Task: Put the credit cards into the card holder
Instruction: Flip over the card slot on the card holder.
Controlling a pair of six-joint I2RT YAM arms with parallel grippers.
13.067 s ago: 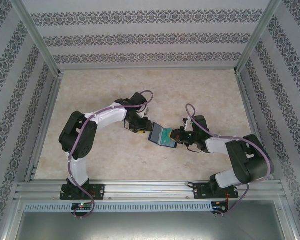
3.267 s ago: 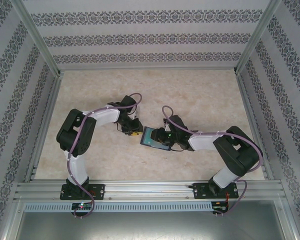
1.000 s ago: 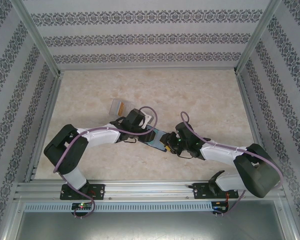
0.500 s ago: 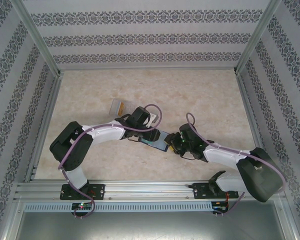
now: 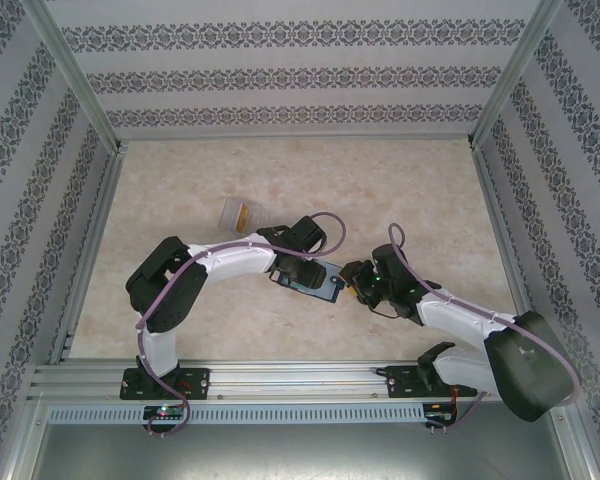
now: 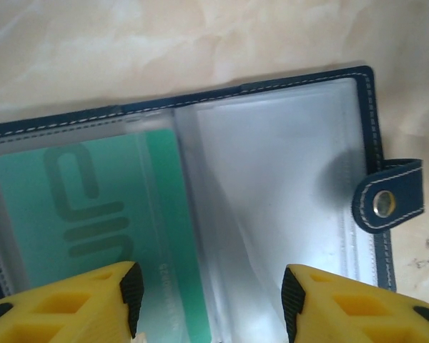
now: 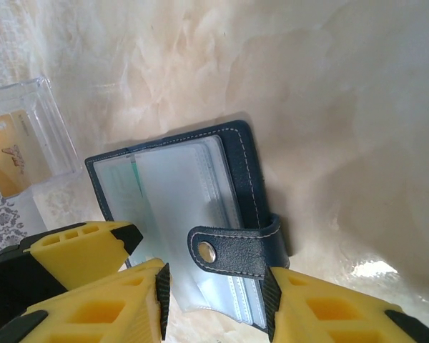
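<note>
Left wrist: my left gripper (image 6: 211,293), jaws apart, hovers over the card holder (image 6: 272,179); right wrist: my right gripper (image 7: 214,294), jaws apart, sits at its clasp tab (image 7: 236,250).

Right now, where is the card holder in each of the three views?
Top external: card holder sits mid-frame, slightly below centre.
Left wrist: card holder lies open across most of the frame.
Right wrist: card holder is at lower centre.
Shared landmark: clasp tab at the right edge in left wrist, bottom centre in right wrist.
</note>
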